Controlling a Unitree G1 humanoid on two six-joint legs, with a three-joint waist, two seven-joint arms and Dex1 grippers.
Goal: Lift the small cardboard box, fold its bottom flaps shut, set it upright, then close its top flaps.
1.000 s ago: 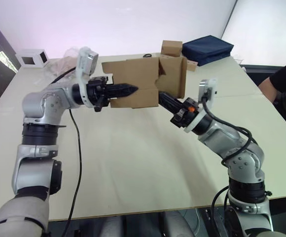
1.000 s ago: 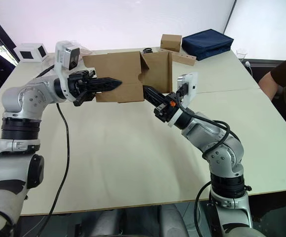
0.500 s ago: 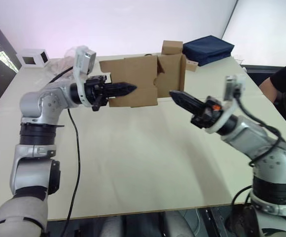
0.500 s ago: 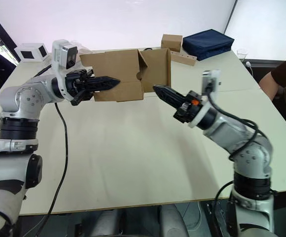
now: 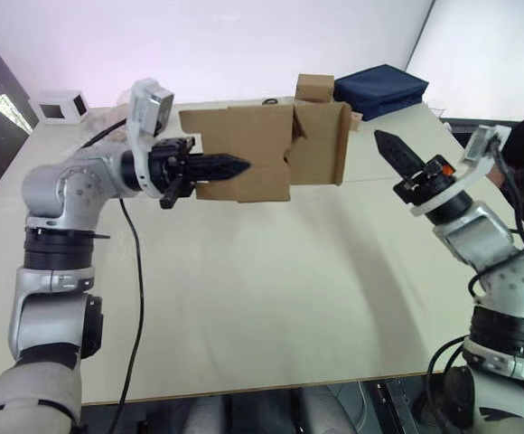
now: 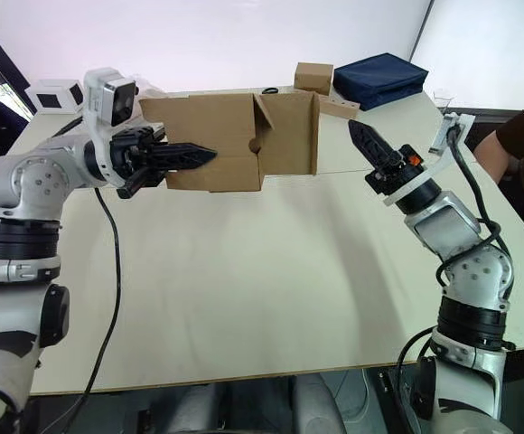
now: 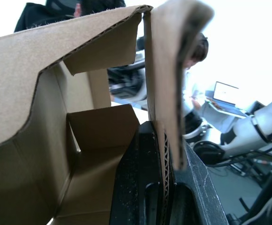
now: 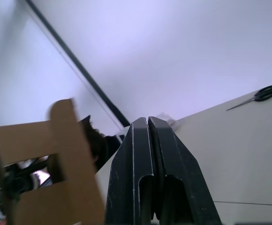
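Note:
My left gripper (image 5: 235, 166) holds the small cardboard box (image 5: 262, 154) in the air above the table's far middle, shut on one of its side walls. In the left wrist view the fingers (image 7: 147, 187) pinch the corrugated wall (image 7: 166, 93), and the box's hollow inside shows beside them. The box lies on its side with flaps (image 5: 321, 145) sticking out towards the right. My right gripper (image 5: 387, 145) is shut and empty, raised in the air to the right of the box and clear of it. Its closed fingers (image 8: 147, 173) show in the right wrist view with the box (image 8: 42, 164) off to one side.
A brown box (image 5: 314, 87) and a dark blue bag (image 5: 379, 89) sit at the table's far edge. A white box (image 5: 59, 107) stands at the far left corner. A person's arm (image 5: 506, 149) shows at the right. A black cable (image 5: 140, 298) hangs from my left arm.
My right gripper has pulled out from under the box and swung right and upward, away from it. The left gripper keeps holding the box, shifted slightly.

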